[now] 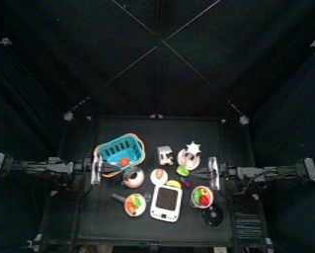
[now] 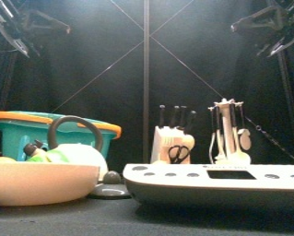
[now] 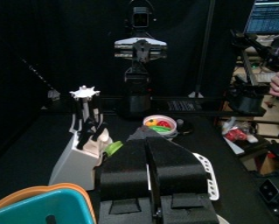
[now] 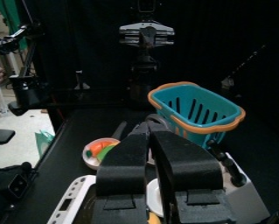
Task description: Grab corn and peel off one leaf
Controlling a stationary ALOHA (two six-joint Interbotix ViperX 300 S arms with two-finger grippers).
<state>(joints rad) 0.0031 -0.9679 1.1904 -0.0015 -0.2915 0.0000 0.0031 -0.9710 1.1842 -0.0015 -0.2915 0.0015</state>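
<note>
Black curtains enclose a small black bench (image 1: 101, 222). Left gripper (image 1: 94, 169) hovers at the left edge, jaws pressed together, holding nothing. Beside it sits the blue basket (image 1: 117, 151); a knife block (image 1: 165, 153) and white scale (image 1: 168, 200) occupy the middle. Corn (image 1: 133, 204) lies near the front, left of the scale. Right gripper (image 1: 215, 174) hovers at the right edge, jaws together.
</note>
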